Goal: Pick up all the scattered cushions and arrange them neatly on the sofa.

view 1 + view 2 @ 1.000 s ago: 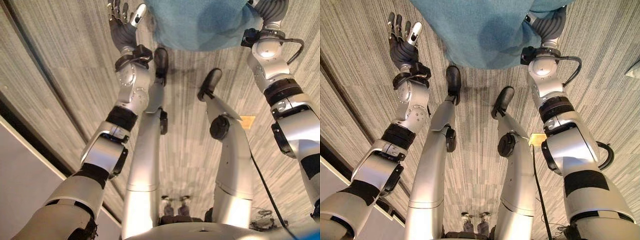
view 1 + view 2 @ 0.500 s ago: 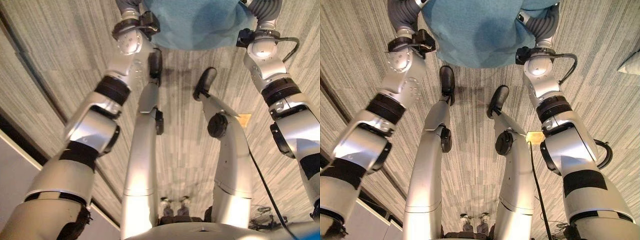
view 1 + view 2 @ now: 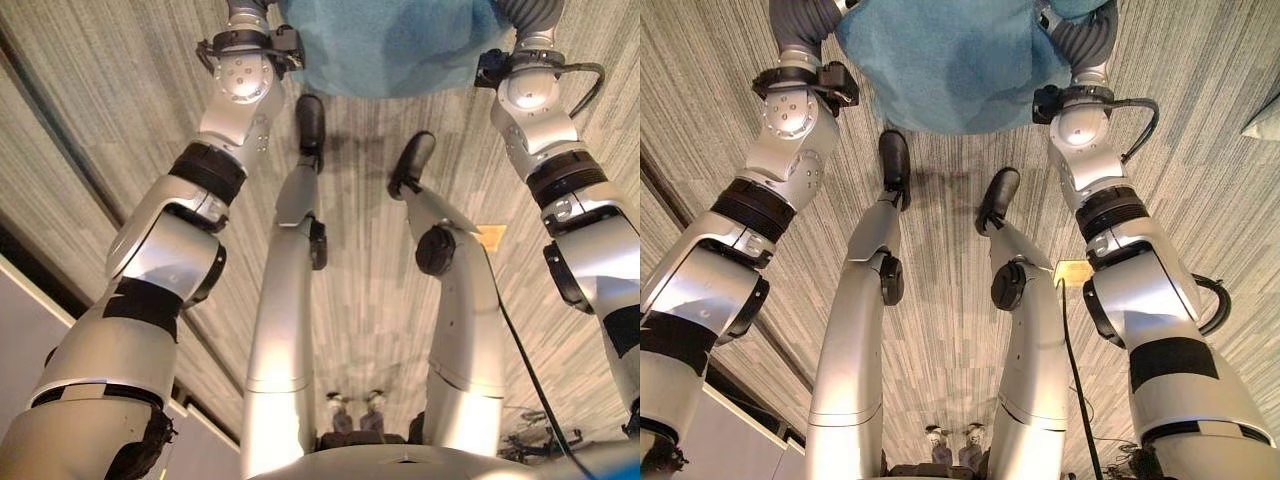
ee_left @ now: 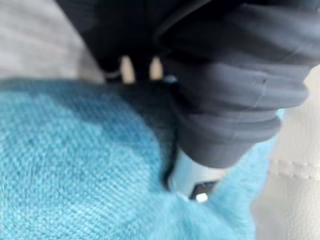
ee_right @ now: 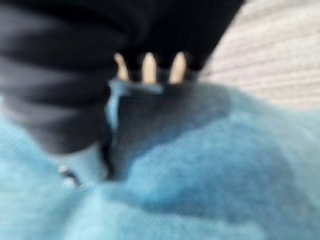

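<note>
A teal cushion (image 3: 950,60) sits low in front of the robot over the grey carpet (image 3: 1200,150), pressed between the left hand (image 4: 235,95) and right hand (image 5: 65,90). Each hand's fingers sink into the fabric, so their grip cannot be told. This looks like the pick-up step; next, lift and carry it to the sofa.

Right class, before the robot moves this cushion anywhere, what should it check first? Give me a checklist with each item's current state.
1. Teal cushion sits between both arms: ok.
2. Left robot hand is against the cushion: ok.
3. Right robot hand is against the cushion: ok.
4. Both grips are closed firmly: cannot tell.
5. Cushion is lifted off the floor: cannot tell.
6. All cushions are collected: not ok, a pale cushion lies on the floor to the right.
</note>
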Robot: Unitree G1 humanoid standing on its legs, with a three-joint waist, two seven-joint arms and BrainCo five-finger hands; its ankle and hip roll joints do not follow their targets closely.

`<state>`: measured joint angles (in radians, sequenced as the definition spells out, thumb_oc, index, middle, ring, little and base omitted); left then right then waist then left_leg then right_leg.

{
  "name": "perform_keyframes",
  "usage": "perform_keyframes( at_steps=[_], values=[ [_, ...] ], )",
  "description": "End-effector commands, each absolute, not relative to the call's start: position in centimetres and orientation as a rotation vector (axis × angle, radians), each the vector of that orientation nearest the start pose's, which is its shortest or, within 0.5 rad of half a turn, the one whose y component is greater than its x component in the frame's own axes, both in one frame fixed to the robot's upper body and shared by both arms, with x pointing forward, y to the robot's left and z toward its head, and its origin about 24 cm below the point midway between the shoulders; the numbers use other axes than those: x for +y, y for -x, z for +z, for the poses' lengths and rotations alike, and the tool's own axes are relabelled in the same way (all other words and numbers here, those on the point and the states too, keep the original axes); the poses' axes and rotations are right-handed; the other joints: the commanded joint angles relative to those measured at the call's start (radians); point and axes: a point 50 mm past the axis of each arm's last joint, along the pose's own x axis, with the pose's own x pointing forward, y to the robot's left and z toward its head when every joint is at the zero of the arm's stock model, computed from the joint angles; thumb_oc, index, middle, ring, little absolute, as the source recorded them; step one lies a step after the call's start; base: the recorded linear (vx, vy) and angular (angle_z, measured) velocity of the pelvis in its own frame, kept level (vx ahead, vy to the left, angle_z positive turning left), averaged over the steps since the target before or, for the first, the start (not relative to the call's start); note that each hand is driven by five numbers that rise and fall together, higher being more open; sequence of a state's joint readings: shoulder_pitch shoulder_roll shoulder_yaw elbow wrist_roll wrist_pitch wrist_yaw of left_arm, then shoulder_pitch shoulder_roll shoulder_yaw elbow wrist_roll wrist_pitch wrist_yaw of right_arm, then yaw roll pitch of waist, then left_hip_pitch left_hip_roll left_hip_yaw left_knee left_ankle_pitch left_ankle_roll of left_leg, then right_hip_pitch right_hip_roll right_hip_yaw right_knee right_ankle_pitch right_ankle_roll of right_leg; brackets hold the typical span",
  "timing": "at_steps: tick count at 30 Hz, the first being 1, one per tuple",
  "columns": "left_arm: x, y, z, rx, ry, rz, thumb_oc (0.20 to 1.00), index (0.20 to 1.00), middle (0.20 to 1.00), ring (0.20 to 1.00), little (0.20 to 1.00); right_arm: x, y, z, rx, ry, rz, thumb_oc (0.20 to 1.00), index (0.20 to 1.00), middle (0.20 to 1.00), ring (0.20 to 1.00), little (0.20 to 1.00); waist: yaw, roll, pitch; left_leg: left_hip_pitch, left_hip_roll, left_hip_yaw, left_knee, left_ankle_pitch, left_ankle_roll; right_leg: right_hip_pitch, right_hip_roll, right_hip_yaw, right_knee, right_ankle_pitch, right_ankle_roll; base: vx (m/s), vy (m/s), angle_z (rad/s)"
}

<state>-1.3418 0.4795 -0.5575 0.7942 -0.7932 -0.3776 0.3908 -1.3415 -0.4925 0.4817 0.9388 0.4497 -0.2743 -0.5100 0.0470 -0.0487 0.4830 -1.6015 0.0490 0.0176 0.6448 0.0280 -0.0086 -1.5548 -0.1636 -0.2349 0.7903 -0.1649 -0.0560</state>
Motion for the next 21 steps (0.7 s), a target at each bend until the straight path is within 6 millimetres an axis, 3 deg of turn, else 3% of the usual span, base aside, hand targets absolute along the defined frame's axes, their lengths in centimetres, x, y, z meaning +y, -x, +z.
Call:
perform_keyframes(
  at_steps=[1,5,11,15,19,21],
  values=[
    [10.5,-37.9,33.4,-0.812,0.205,-0.095,0.200,0.200,0.200,0.200,0.200,-6.8,-38.6,32.8,-0.800,0.216,0.064,0.200,0.200,0.200,0.200,0.200,-0.026,0.025,-0.118,0.032,0.005,-0.101,0.195,-0.212,-0.036,0.052,-0.036,0.011,-0.080,0.067,0.159,-0.01,0.045,-0.08],
    [12.0,-37.6,31.0,-0.782,0.346,-0.046,0.200,0.200,0.200,0.200,0.200,-6.2,-37.8,32.4,-0.837,0.161,0.087,0.200,0.200,0.200,0.200,0.200,-0.024,0.024,-0.139,0.105,0.003,-0.103,0.132,-0.206,-0.030,0.134,-0.023,-0.015,-0.145,0.085,0.161,-0.08,0.024,-0.06],
    [11.2,-36.9,27.8,-0.740,0.424,-0.072,0.200,0.200,0.200,0.200,0.200,-6.1,-36.7,30.0,-0.833,0.060,0.114,0.200,0.200,0.200,0.200,0.200,-0.042,0.010,-0.133,0.323,-0.002,-0.087,-0.004,-0.185,-0.043,0.345,-0.015,-0.041,-0.270,0.114,0.158,-0.12,-0.030,0.10],
    [10.4,-35.5,24.1,-0.691,0.450,-0.130,0.200,0.200,0.200,0.200,0.200,-6.7,-36.2,25.3,-0.754,0.061,0.156,0.200,0.200,0.200,0.200,0.200,-0.034,-0.001,-0.164,0.575,-0.003,-0.084,-0.146,-0.166,-0.069,0.584,-0.020,-0.061,-0.408,0.140,0.163,-0.02,0.012,0.03],
    [10.6,-34.1,18.0,-0.537,0.481,-0.154,0.200,0.200,0.200,0.200,0.200,-8.6,-34.9,18.4,-0.585,0.042,0.158,0.200,0.200,0.200,0.200,0.200,-0.006,-0.008,-0.214,0.958,0.001,-0.085,-0.354,-0.122,-0.095,0.934,-0.006,-0.106,-0.535,0.130,0.170,0.10,-0.052,-0.07],
    [10.9,-33.5,16.2,-0.487,0.492,-0.149,0.200,0.200,0.200,0.200,0.200,-9.3,-34.2,16.4,-0.529,0.003,0.144,0.200,0.200,0.200,0.200,0.200,-0.001,-0.003,-0.215,1.072,0.008,-0.084,-0.406,-0.108,-0.103,1.035,0.001,-0.119,-0.554,0.126,0.173,0.09,-0.049,0.04]
  ],
)
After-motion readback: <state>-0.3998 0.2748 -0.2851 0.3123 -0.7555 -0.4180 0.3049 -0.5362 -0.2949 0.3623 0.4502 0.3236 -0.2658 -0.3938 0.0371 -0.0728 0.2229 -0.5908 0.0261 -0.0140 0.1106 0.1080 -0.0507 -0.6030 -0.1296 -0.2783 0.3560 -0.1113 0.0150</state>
